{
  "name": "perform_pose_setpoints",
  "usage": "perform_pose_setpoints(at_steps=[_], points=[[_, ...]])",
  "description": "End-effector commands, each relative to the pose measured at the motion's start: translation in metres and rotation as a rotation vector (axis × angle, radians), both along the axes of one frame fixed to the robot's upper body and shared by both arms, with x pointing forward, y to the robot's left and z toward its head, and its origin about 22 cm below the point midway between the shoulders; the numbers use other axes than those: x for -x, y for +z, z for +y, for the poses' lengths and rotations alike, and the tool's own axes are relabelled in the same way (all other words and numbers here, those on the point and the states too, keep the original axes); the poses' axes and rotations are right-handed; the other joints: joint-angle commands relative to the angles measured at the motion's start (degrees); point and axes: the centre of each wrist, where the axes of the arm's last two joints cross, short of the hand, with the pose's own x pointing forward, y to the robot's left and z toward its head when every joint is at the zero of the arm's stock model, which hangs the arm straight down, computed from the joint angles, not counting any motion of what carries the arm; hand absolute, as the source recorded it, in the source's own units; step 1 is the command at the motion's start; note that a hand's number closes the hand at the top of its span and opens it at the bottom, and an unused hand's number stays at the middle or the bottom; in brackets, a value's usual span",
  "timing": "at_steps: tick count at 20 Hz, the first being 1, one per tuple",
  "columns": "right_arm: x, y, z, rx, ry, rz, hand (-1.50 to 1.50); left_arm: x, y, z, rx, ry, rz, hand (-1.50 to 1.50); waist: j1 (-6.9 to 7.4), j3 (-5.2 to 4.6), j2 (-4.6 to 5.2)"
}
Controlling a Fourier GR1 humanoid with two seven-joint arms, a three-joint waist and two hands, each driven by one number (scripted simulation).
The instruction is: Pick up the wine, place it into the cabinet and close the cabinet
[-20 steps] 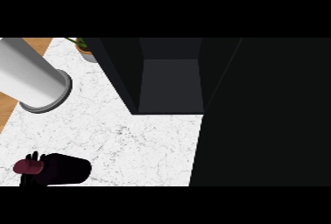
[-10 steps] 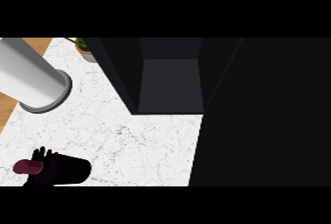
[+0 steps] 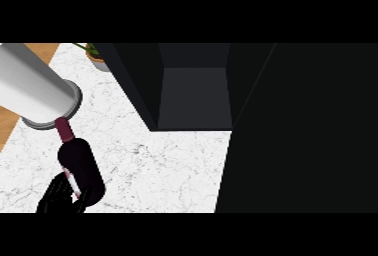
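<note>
A: Okay, robot hand [image 3: 63, 197] first. Where is it seen, and how far open?

B: One black robot hand is seen at the lower left edge, the robot's left. Its fingers are curled round the base of the wine [image 3: 79, 165], so the bottle is held. The other hand is not seen anywhere.

A: And the wine is placed where?

B: It is held over the white marbled surface [image 3: 162, 165], neck pointing up and away, toward a grey cylinder [image 3: 33, 85]. The neck tip is seen right at the cylinder's rim; contact cannot be told.

A: Materials, shapes?

B: Dark maroon glass, rounded body, slim neck, pale strip on the side. The surface is veined like marble. The cabinet [image 3: 196, 95] is dark, boxy and open, matte inside. A potted plant [image 3: 94, 52] is glimpsed at the top left.
</note>
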Motion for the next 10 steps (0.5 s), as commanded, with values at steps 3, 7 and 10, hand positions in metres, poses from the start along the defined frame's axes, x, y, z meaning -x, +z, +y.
perform_pose_setpoints(at_steps=[3,7,10], points=[[0.017,-0.002,-0.012,-0.002,0.076,0.030,-1.50,-0.021,0.005,-0.003,-0.131,-0.114,-0.064,1.50,-0.18,0.05,0.08],[0.021,-0.004,-0.010,-0.003,0.061,0.039,-1.50,-0.009,0.006,-0.002,-0.254,-0.104,-0.119,1.50,0.18,0.04,-0.03],[0.020,-0.002,-0.010,-0.011,0.073,0.030,-1.50,-0.060,0.018,-0.036,-0.277,-0.196,-0.158,1.50,-0.47,0.03,-0.02]])
